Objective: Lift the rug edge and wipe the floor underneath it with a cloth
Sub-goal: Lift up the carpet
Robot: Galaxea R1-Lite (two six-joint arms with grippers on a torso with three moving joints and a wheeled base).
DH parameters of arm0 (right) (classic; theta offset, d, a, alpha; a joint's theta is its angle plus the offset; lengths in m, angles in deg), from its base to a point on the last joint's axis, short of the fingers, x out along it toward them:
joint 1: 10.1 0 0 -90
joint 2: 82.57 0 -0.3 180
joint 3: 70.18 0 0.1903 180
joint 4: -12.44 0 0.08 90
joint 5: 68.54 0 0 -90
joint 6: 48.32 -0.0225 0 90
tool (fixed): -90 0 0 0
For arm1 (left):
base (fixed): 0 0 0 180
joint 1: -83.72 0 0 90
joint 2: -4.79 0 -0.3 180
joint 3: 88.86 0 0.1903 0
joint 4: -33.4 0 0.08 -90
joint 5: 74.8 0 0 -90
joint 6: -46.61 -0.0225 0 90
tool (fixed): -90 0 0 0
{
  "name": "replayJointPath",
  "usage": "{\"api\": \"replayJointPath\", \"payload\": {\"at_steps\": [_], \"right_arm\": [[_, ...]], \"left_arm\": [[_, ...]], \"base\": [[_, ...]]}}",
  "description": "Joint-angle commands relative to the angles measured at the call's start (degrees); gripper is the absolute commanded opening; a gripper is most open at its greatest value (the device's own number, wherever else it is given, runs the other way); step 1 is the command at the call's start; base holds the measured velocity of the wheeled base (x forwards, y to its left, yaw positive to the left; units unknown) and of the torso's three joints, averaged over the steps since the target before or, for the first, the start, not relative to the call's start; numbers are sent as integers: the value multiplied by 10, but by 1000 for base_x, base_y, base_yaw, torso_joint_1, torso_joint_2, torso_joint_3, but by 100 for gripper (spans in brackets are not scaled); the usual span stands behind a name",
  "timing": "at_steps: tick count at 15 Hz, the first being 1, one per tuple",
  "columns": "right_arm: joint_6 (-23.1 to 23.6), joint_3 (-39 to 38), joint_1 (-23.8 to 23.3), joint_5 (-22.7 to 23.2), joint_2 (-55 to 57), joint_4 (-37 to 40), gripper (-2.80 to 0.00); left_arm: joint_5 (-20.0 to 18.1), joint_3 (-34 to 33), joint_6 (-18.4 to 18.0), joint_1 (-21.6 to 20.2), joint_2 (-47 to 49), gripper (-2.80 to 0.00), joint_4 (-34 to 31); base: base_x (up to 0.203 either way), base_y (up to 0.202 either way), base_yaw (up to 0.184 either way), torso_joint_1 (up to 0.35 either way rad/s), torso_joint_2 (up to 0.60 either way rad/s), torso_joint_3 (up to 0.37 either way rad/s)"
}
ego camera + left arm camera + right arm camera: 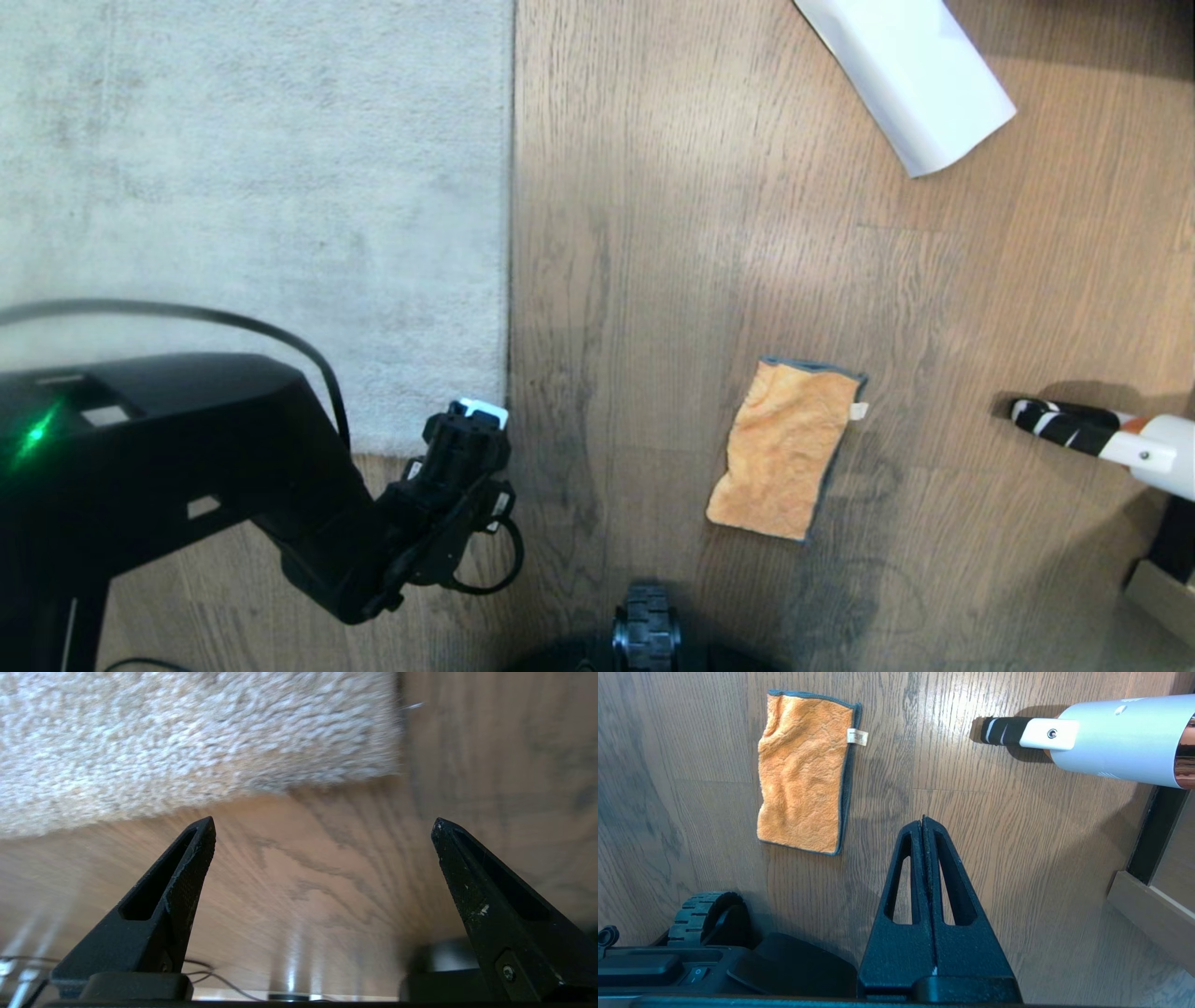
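The light grey rug (252, 187) lies flat on the wood-grain floor (672, 233), its near right corner beside my left arm's wrist (462, 457). In the left wrist view my left gripper (324, 821) is open wide and empty. It hovers over bare floor (327, 882) just short of the rug (187, 742) corner. The orange cloth (784, 453) with dark edging and a white tag lies flat on the floor to the right, apart from both grippers. My right gripper (923, 819) is shut on nothing, above the floor near the cloth (803, 774).
A white rolled sheet (910, 75) lies at the far right. A white device with a black-and-white striped tip (1102, 439) rests on the floor at the right edge. My base wheel (646, 635) is at the bottom centre. A wooden frame (1148, 905) stands on the near side of the device.
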Motion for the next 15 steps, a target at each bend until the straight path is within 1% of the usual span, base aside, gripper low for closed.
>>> {"api": "replayJointPath", "payload": {"at_steps": [1, 3, 8, 15], "right_arm": [[0, 0, 0, 0, 1, 0, -280], [0, 0, 0, 0, 0, 0, -280], [0, 0, 0, 0, 0, 0, -280], [0, 0, 0, 0, 0, 0, -280]], "left_arm": [[5, 1, -3, -3, 12, 0, 8], [5, 1, -19, -10, 18, 0, 23], [5, 7, -72, -28, 50, 0, 104], [5, 27, -114, -41, 56, 0, 115]], "base": [[0, 0, 0, 0, 0, 0], [0, 0, 0, 0, 0, 0], [0, 0, 0, 0, 0, 0], [0, 0, 0, 0, 0, 0]]}}
